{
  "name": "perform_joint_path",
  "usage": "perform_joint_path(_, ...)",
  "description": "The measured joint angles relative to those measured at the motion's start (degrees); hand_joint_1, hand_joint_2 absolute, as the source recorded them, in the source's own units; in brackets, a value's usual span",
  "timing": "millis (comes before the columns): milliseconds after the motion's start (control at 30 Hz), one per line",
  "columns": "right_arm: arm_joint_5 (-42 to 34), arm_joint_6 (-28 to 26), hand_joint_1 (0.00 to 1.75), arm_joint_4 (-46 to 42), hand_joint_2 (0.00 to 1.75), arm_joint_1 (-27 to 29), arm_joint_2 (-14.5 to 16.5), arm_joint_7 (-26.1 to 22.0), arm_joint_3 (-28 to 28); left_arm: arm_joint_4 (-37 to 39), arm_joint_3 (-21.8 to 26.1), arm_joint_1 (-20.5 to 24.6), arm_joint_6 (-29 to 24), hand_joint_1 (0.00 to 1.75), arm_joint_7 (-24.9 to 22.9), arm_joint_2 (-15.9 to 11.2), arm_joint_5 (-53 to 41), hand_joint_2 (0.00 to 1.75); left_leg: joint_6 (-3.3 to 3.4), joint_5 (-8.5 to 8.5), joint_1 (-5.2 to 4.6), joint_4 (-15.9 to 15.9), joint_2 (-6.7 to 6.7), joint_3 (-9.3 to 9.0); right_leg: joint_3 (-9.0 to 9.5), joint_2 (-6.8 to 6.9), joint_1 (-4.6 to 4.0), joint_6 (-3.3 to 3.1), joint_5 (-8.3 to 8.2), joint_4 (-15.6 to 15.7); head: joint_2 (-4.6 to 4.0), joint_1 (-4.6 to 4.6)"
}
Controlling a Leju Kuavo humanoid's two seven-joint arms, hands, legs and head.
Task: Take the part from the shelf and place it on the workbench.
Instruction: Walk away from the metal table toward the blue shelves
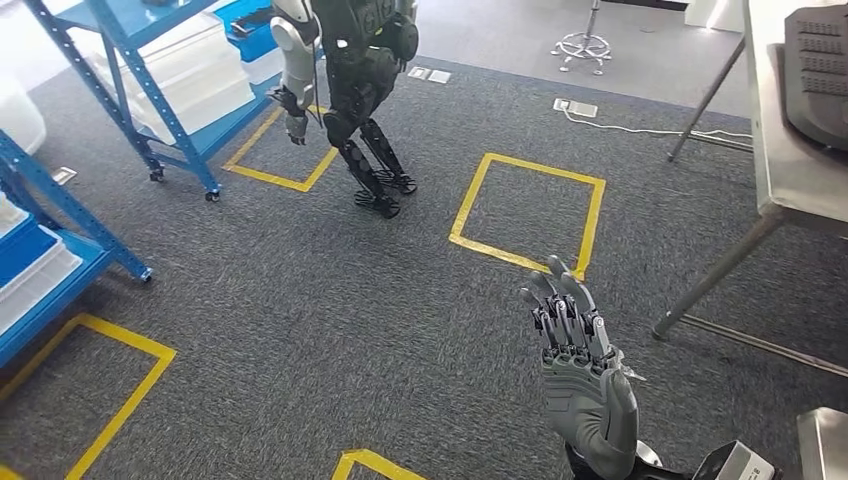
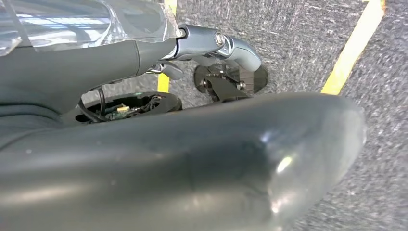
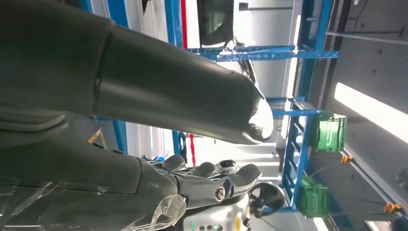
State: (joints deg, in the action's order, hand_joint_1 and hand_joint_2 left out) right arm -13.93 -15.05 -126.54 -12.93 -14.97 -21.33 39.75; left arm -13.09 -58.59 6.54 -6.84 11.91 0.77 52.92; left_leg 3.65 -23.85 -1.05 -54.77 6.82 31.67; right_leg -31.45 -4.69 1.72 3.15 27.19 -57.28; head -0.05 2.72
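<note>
My right hand [image 1: 585,375] is raised over the grey carpet, fingers straight and spread, holding nothing. The right wrist view shows the same hand [image 3: 159,120] empty, thumb apart from the fingers. In the left wrist view my left hand [image 2: 144,120] hangs over the floor with its thumb and fingers [image 2: 216,45] apart and nothing between them. A steel workbench [image 1: 790,170] stands at the far right. A dark grey ribbed part [image 1: 815,70] lies on its top, well away from both hands. Blue shelves [image 1: 170,70] with white bins stand at the back left.
Another humanoid robot [image 1: 350,90] stands by the back shelves. A second blue rack [image 1: 40,250] juts in at the left edge. Yellow tape squares [image 1: 527,210] mark the carpet. The workbench's slanted leg [image 1: 715,265] reaches the floor near my right hand. Green crates [image 3: 329,132] sit on a rack.
</note>
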Motion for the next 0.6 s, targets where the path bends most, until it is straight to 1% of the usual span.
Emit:
perform_joint_path(33, 0.0, 0.0, 0.0, 0.0, 0.0, 0.0, 0.0, 0.0, 0.0, 0.0, 0.0, 0.0, 0.0, 0.0, 0.0, 0.0, 0.0, 0.0, -0.36, 0.04, 0.03, -0.1, 0.68, 0.31, 0.29, -0.49, -0.01, -0.28, -0.08, 0.9, 0.0, 0.01)
perform_joint_path(67, 0.0, 0.0, 0.0, 0.0, 0.0, -0.1, 0.0, 0.0, 0.0, 0.0, 0.0, 0.0, 0.0, 0.0, 0.0, 0.0, 0.1, 0.0, -0.66, 0.14, 0.11, -0.1, 1.36, 0.59, 0.25, 0.27, -0.17, -0.69, -0.15, 1.0, 0.01, 0.03)
perform_joint_path(100, 0.0, 0.0, 0.0, 0.0, 0.0, -0.1, 0.0, 0.0, 0.0, 0.0, 0.0, -0.2, 0.0, 0.0, -0.1, 0.0, 0.1, 0.0, -0.93, 0.15, 0.24, -0.2, 1.54, 0.83, 0.27, 1.16, -0.24, -1.06, -0.23, 1.0, 0.01, 0.04)
perform_joint_path(133, 0.0, 0.0, 0.0, 0.0, 0.0, -0.1, 0.0, 0.0, 0.0, 0.0, 0.0, -0.3, 0.0, 0.0, -0.1, 0.0, 0.2, 0.0, -1.22, -0.23, 0.24, -0.8, 0.7, 1.2, 0.31, 1.92, -0.22, -1.43, -0.3, 1.1, 0.01, 0.1)
perform_joint_path(167, 0.0, 0.1, 0.0, 0.0, 0.0, -0.1, 0.0, 0.0, 0.0, 0.0, 0.0, -0.3, 0.0, 0.0, -0.1, 0.0, 0.3, 0.0, -1.53, -1.22, 0.24, -2.5, -0.89, 2.06, 0.34, 2.8, -0.18, -1.84, -0.33, 1.2, 0.0, 0.16)
perform_joint_path(200, 0.0, 0.1, 0.0, 0.0, 0.0, -0.1, 0.0, 0.0, 0.0, 0.0, -0.1, -0.3, 0.0, 0.0, -0.1, 0.0, 0.3, 0.0, -1.87, -2.8, 0.27, -5.4, -2.88, 3.48, 0.37, 3.63, -0.18, -2.19, -0.31, 1.3, 0.0, 0.21)
perform_joint_path(233, 0.0, 0.2, 0.0, 0.0, 0.0, -0.1, 0.0, 0.0, 0.0, 0.0, -0.1, -0.2, 0.0, 0.0, -0.1, 0.0, 0.3, 0.0, -2.23, -4.72, 0.35, -9.5, -4.62, 5.5, 0.39, 4.46, -0.26, -2.48, -0.22, 1.3, 0.0, 0.28)
perform_joint_path(267, 0.0, 0.3, 0.0, 0.0, 0.0, -0.1, 0.0, 0.0, 0.0, 0.0, -0.1, -0.1, -0.1, 0.0, -0.1, 0.0, 0.4, 0.0, -2.51, -6.47, 0.59, -13.8, -5.49, 7.71, 0.41, 5.41, -0.38, -2.69, -0.11, 1.3, 0.01, 0.28)
perform_joint_path(300, 0.0, 0.4, 0.0, 0.1, 0.0, -0.1, 0.0, 0.0, 0.0, 0.0, -0.1, 0.0, -0.1, 0.0, -0.2, 0.0, 0.4, 0.0, -2.69, -7.45, 0.81, -17.1, -5.83, 9.41, 0.47, 6.32, -0.47, -2.74, 0.0, 1.3, 0.01, 0.3)
perform_joint_path(333, 0.0, 0.6, 0.0, 0.2, 0.0, -0.1, 0.0, 0.0, 0.0, 0.0, -0.1, -0.1, -0.1, 0.0, -0.3, 0.0, 0.4, 0.0, -2.76, -7.46, 0.97, -18.4, -5.99, 10.17, 0.56, 7.22, -0.52, -2.73, 0.12, 1.3, 0.01, 0.29)
perform_joint_path(367, 0.0, 0.7, 0.0, 0.2, 0.0, -0.1, 0.0, 0.0, 0.0, 0.0, -0.1, -0.1, -0.2, 0.0, -0.4, 0.0, 0.4, 0.0, -2.7, -6.31, 1.03, -17.0, -6.21, 9.55, 0.73, 8.08, -0.58, -2.65, 0.28, 1.3, 0.01, 0.29)
perform_joint_path(400, 0.0, 0.8, 0.0, 0.3, 0.0, -0.1, 0.0, 0.0, 0.0, 0.0, -0.1, -0.2, -0.2, 0.0, -0.5, 0.0, 0.4, 0.0, -2.47, -4.4, 0.95, -13.5, -6.8, 7.75, 0.99, 8.93, -0.63, -2.54, 0.47, 1.3, 0.01, 0.28)
perform_joint_path(433, 0.0, 0.8, 0.0, 0.3, 0.0, -0.1, 0.0, 0.0, 0.1, 0.0, -0.1, -0.2, -0.2, 0.0, -0.6, 0.0, 0.3, 0.0, -2.06, -2.39, 0.65, -8.8, -8.24, 5.32, 1.3, 9.68, -0.66, -2.41, 0.68, 1.3, 0.01, 0.28)
perform_joint_path(467, 0.0, 0.9, 0.0, 0.3, 0.0, -0.1, 0.0, 0.0, 0.0, 0.0, -0.1, -0.1, -0.2, 0.0, -0.7, 0.0, 0.3, 0.0, -1.69, -0.9, 0.23, -4.7, -9.65, 3.18, 1.61, 10.43, -0.8, -2.18, 0.95, 1.3, 0.01, 0.29)
perform_joint_path(500, 0.0, 0.9, 0.0, 0.3, 0.0, -0.1, 0.0, 0.0, 0.0, 0.0, -0.1, 0.0, -0.2, 0.0, -0.8, 0.0, 0.3, 0.0, -1.35, -0.08, -0.17, -2.0, -10.72, 1.79, 1.87, 11.1, -0.9, -1.95, 1.18, 1.3, 0.01, 0.28)
perform_joint_path(533, 0.0, 0.9, 0.0, 0.3, 0.0, -0.1, 0.0, 0.0, 0.0, 0.0, -0.1, 0.1, -0.2, 0.0, -0.8, 0.0, 0.4, 0.0, -1.12, 0.13, -0.51, -0.7, -11.25, 1.2, 2.06, 11.72, -0.98, -1.69, 1.38, 1.3, 0.01, 0.27)
perform_joint_path(567, 0.0, 1.0, 0.0, 0.3, 0.0, -0.1, 0.0, 0.0, 0.0, 0.0, -0.1, 0.1, -0.2, 0.0, -0.8, 0.0, 0.4, 0.0, -1.01, 0.04, -0.7, -0.4, -10.7, 1.25, 2.26, 12.4, -1.04, -1.43, 1.54, 1.4, 0.01, 0.26)
perform_joint_path(600, 0.0, 1.0, 0.0, 0.3, 0.0, -0.2, 0.0, 0.0, 0.0, 0.0, -0.1, 0.0, -0.2, 0.0, -0.8, 0.0, 0.4, 0.0, -0.81, 0.17, -0.58, -0.1, -9.9, 1.12, 2.48, 12.89, -1.02, -1.15, 1.72, 1.5, 0.01, 0.25)
